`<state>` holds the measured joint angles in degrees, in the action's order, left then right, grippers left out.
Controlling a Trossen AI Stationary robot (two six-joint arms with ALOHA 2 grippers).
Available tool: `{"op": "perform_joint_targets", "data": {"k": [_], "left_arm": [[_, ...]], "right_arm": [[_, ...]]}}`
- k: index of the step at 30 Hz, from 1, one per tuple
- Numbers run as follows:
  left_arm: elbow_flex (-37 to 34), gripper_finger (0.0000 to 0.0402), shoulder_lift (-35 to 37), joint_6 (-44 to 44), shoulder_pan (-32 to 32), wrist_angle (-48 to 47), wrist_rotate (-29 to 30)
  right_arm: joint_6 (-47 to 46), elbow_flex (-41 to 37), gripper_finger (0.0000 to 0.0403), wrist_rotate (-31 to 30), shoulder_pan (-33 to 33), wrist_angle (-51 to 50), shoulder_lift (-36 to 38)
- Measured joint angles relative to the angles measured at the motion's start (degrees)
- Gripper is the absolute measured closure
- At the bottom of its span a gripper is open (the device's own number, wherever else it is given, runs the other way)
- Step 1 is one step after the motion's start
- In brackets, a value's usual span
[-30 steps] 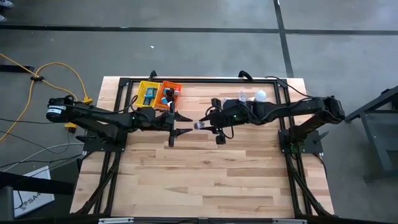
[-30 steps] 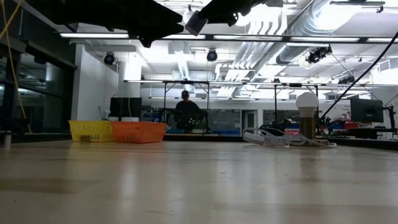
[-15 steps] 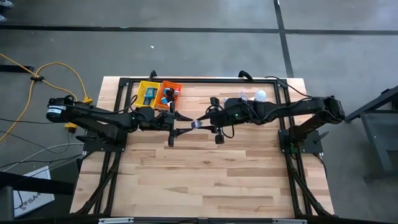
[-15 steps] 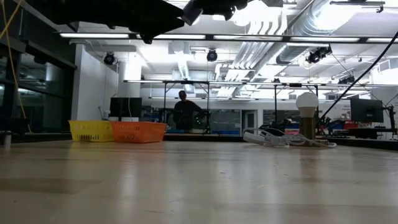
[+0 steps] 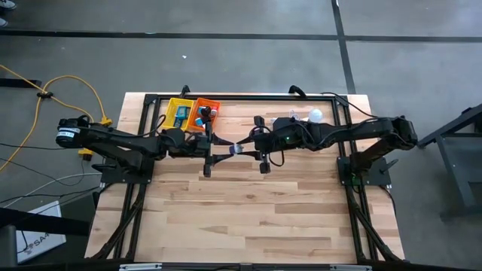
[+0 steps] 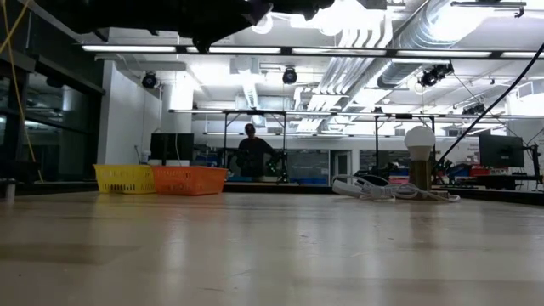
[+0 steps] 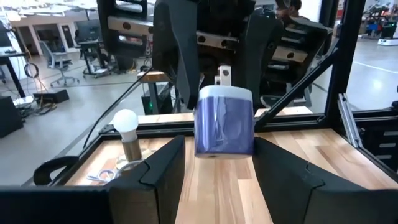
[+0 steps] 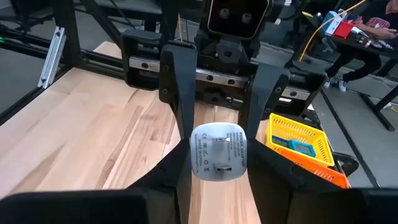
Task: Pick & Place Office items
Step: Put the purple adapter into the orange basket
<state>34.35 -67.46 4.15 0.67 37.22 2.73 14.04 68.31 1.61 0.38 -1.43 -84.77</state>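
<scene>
**Two arms meet over the desk with a small plug**

The near half of the desk [image 5: 248, 218] is bare wood. Both arms are up in the air over the back half, tip to tip, a little to the left of the middle.

The right gripper [image 5: 242, 148] has its jaws pressed tight on a small plug [image 5: 238, 149]. The plug is white on one side with metal pins, and bluish on the other side. It hangs in the air above the desk and touches no wood.

The left gripper [image 5: 223, 150] comes in from the left side. Its jaws are spread, with one dark finger [image 7: 163, 167] on each side of the plug. From the left wrist view the plug [image 7: 224, 121] sits between them with small gaps showing, so they are not squeezing it yet.

Farther back, near the back edge on the left, stand a yellow basket [image 5: 178, 113] and an orange basket [image 5: 203, 114], side by side and touching. Small blue and white office items [image 5: 205, 113] lie inside them.

Near the back edge on the right are a round white light bulb [image 5: 316, 115] and a white cable [image 6: 374, 189].

Far behind the desk, a person [image 6: 252, 153] is in the room.
</scene>
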Motion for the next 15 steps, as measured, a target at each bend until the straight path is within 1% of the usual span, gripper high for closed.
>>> {"op": "perform_joint_targets", "data": {"k": [7, 15], "left_arm": [[0.0, 0.0224, 0.0, 0.2, 0.0, 1.7, -2.5], [0.0, 0.0224, 0.0, 0.6, 0.0, 2.6, -2.9]], "right_arm": [[0.0, 0.0, 0.0286, 0.2, 0.0, 0.1, 0.0], [0.1, 0.0, 0.0286, 1.6, 0.0, 1.8, 0.0]]}}
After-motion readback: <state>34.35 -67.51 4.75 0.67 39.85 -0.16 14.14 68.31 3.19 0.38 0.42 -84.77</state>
